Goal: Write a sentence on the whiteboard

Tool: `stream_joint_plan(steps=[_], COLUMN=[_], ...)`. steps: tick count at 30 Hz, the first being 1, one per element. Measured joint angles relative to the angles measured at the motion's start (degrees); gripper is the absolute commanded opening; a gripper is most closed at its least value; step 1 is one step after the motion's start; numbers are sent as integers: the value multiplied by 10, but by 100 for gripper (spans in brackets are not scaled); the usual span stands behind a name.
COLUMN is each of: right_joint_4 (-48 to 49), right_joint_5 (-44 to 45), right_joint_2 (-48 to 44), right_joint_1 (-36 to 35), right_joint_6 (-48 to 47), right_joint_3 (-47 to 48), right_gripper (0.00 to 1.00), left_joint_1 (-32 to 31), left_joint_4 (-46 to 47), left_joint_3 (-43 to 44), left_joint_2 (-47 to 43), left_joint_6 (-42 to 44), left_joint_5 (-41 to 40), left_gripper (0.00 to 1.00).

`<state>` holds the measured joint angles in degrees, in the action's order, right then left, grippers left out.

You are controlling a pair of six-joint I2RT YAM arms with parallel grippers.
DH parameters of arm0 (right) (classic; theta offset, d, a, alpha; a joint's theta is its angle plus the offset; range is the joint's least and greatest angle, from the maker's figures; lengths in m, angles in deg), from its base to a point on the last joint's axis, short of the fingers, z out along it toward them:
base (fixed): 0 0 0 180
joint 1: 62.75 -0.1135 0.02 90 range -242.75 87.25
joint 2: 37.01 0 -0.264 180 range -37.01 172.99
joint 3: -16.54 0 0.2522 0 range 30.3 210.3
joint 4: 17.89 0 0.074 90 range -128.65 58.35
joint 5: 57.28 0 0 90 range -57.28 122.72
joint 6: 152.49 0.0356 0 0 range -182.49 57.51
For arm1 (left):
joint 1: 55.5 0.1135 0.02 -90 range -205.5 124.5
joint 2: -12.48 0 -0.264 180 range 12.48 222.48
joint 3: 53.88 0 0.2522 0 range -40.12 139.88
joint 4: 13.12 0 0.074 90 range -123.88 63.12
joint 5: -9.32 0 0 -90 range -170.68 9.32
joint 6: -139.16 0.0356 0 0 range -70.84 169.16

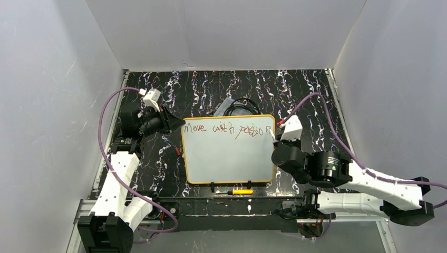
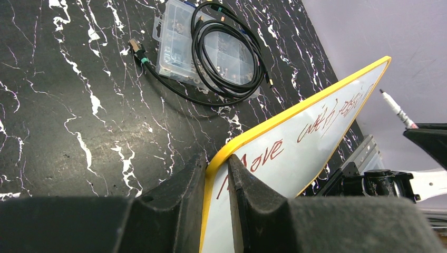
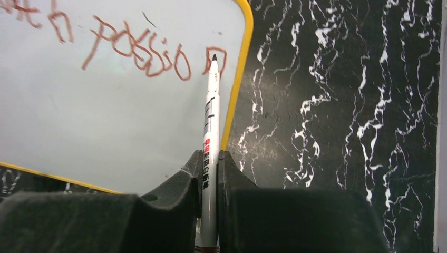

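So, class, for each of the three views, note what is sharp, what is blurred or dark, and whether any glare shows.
Top external: even light, no glare, the sentence small but legible. Left wrist: dark fingers soft, whiteboard steeply foreshortened. Right wrist: marker crisp, fingers dark and blurred.

left pincer (image 2: pixel 216 166) clamped, arm stretched forward | right pincer (image 3: pixel 210 158) clamped, arm folded at elbow

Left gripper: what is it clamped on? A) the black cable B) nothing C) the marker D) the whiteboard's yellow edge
D: in the left wrist view the left gripper pinches the whiteboard by its yellow corner rim; the marker sits in the right gripper.
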<state>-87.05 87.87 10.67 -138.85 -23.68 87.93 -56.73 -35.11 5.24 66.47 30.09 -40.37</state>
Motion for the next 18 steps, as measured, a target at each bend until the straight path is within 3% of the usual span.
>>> stream_joint_plan(steps=[8, 18], right_joint_4=[90, 267], right_joint_5=[-41, -139], right_joint_2=[11, 135], right_joint_1=[0, -2], right_joint_6=[-99, -197], right_joint_3=[45, 60], right_gripper=[1, 1], left_joint_1=[0, 0], left_joint_4=[-2, -2], left_joint_3=[0, 0], left_joint_2=[-3, -3], left_joint_6=[2, 2], left_joint_5=[0, 0], left_gripper=[19, 19])
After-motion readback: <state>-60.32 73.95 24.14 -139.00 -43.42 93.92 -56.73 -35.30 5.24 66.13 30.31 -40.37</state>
